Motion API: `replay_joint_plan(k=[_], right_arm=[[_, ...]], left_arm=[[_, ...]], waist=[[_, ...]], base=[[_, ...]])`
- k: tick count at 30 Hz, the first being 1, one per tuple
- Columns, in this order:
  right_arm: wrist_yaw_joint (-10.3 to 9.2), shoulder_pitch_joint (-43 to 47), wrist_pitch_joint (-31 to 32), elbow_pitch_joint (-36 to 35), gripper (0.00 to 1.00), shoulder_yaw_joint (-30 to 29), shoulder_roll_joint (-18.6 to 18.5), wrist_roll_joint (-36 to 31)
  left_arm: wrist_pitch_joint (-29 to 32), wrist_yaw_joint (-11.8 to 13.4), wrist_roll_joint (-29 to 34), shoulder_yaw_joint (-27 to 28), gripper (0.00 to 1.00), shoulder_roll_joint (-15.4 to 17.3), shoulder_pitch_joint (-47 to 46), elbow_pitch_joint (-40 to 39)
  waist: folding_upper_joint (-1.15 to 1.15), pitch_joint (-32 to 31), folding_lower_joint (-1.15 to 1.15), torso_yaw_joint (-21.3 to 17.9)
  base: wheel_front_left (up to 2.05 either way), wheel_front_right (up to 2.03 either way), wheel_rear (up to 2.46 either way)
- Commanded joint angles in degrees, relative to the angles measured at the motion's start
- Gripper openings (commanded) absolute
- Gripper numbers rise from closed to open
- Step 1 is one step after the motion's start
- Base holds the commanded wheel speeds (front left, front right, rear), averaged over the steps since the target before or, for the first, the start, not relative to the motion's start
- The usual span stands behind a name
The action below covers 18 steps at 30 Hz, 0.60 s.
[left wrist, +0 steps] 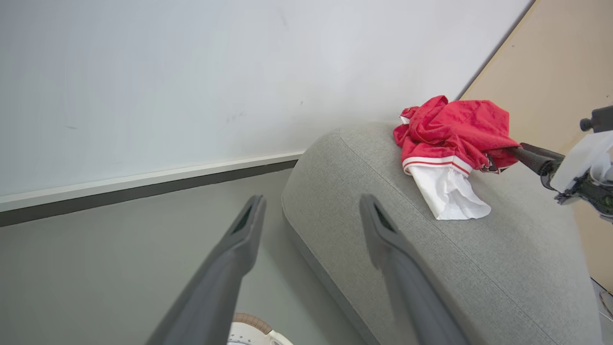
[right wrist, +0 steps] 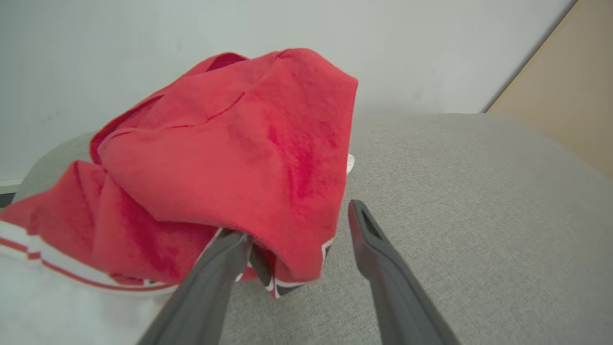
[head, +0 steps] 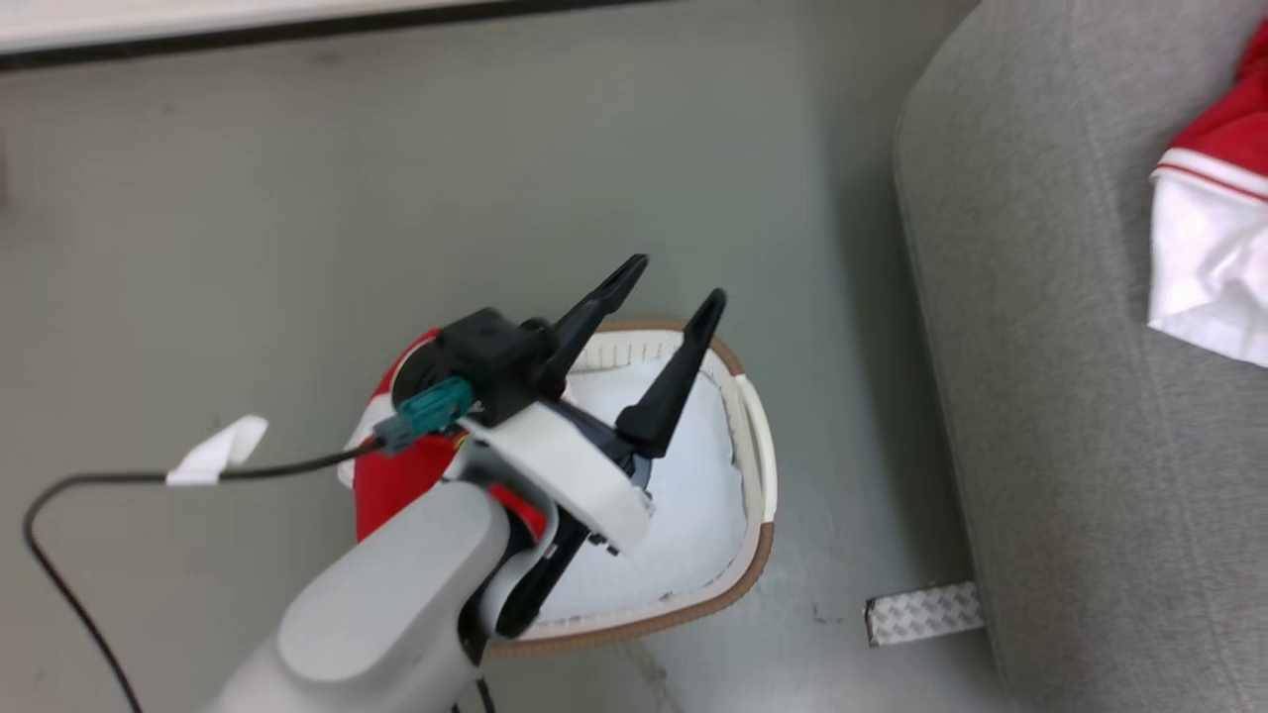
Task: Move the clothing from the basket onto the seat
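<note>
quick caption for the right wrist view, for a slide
Right gripper open at the red garment heaped on the grey seat, cloth draped over one fingertip.

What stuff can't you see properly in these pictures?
Head view: the left gripper and its arm cover much of the basket, so how much red clothing is inside is hidden.
Head view: the pile on the seat is cut off by the right edge.
Right wrist view: the pile hides one fingertip of the right gripper.

Left claw [head: 679, 277] spread wide over the basket [head: 761, 560].
</note>
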Motion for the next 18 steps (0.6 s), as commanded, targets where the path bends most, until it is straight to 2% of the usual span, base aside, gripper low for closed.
replay_joint_plan(k=[1,8,11,18], right_arm=[[-0.14,2.0,-0.8,-0.3,1.0,0.4,0.3,-0.7],[-0.14,8.3,-1.9,-7.7,1.0,0.4,1.8,-2.9],[-0.14,12.4,-1.9,-15.0,1.0,-0.6,2.8,-3.4],[-0.14,26.4,-1.8,-30.5,1.0,-0.1,9.1,-4.3]], left_arm=[[-0.6,0.3,-0.6,0.5,1.0,0.7,1.5,0.4],[-2.9,1.8,-2.4,2.6,1.0,1.6,6.5,1.7],[-3.7,2.6,-2.8,4.4,1.0,1.9,9.5,2.2],[-4.4,4.9,-1.1,10.4,1.0,1.9,18.1,3.1]], waist=[[0.0,-2.6,-0.01,-0.7],[0.0,-9.0,-0.01,-1.1],[0.0,-12.4,-0.01,-0.8],[0.0,-21.6,-0.01,1.9]], base=[[0.0,0.0,0.0],[0.0,0.0,0.0],[0.0,0.0,0.0],[0.0,0.0,0.0]])
